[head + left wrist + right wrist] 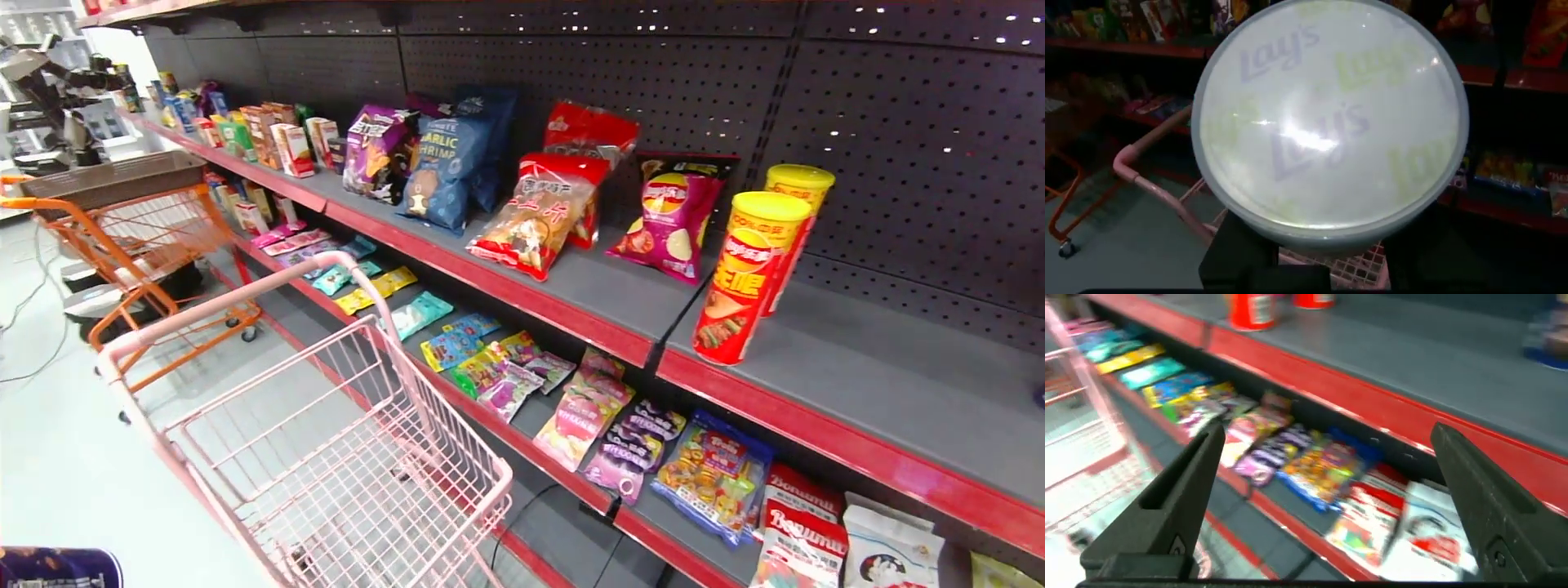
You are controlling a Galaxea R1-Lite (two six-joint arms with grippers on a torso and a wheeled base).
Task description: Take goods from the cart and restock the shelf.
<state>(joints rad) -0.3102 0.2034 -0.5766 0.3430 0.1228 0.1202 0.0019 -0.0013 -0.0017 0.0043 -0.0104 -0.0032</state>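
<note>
While the left jaws press on the chip can (1331,114) from both sides and hold it tight, its round lid faces the left wrist camera from very close. Past the can, the bar and wires of the pink cart (245,298) show, and past those is the shelf (857,384) with its red edges. The right jaws are spread wide and hold nothing. Between them, farther off, lie the candy bags (1306,461) on the low shelf board. From the head view, the pink cart stands just beside the shelf, between the robot and the low boards. An orange cart (122,237) stands farther along on the robot's left. On the upper board, two tall red and yellow cans (747,278) stand upright and close together, one behind the other. Bare grey board lies on the robot's right of them. On their other side a pink chip bag (673,220), a red snack bag (539,216) and a blue bag (445,171) lean back in a row. The chip can's lid is whitish with a grey rim. It has pale purple and green writing on it. A bright spot of light shines near its middle.
</note>
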